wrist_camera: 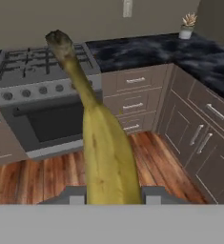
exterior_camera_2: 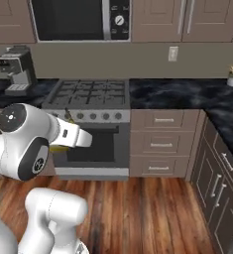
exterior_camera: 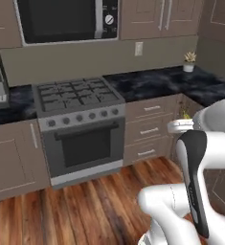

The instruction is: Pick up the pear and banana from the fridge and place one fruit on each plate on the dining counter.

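your end effector (wrist_camera: 112, 198) is clamped on the banana (wrist_camera: 104, 147), which rises from between its fingers, dark stem end uppermost. you face the stove (exterior_camera: 78, 122); a small potted plant (exterior_camera: 189, 61) sits at the counter's (exterior_camera: 181, 83) back edge.
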Available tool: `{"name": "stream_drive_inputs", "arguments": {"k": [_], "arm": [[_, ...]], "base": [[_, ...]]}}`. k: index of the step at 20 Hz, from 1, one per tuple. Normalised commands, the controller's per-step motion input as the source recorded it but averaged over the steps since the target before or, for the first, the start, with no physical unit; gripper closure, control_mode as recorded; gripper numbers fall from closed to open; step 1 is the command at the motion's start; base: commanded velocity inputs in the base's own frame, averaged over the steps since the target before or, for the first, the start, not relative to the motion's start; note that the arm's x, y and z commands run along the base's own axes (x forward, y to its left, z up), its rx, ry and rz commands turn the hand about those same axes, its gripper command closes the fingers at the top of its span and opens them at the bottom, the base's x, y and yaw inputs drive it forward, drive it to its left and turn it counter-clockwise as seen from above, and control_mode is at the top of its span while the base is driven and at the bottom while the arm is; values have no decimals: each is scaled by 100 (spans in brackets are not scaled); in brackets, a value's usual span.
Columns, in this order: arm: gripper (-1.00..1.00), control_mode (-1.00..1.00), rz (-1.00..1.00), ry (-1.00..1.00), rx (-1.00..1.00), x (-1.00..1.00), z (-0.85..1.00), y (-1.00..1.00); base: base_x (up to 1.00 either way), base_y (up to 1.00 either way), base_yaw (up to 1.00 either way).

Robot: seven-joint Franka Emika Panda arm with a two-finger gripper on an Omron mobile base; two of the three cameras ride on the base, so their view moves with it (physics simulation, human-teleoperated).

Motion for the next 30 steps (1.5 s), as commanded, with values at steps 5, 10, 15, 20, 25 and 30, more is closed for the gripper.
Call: {"name": "stream_drive_inputs", "arguments": {"k": [5, 10, 15, 20, 25, 30], "arm": [[100, 100, 0, 0, 0, 0, 0, 0], [100, 100, 0, 0, 0, 0, 0, 0], [100, 100, 0, 0, 0, 0, 0, 0], [100, 100, 0, 0, 0, 0, 0, 0], [100, 100, 0, 0, 0, 0, 0, 0], [100, 100, 0, 0, 0, 0, 0, 0]], "base": [[0, 22, 53], [0, 21, 45], [-5, 61, 18], [0, 83, 12], [-11, 77, 1], [-37, 41, 23]]}}
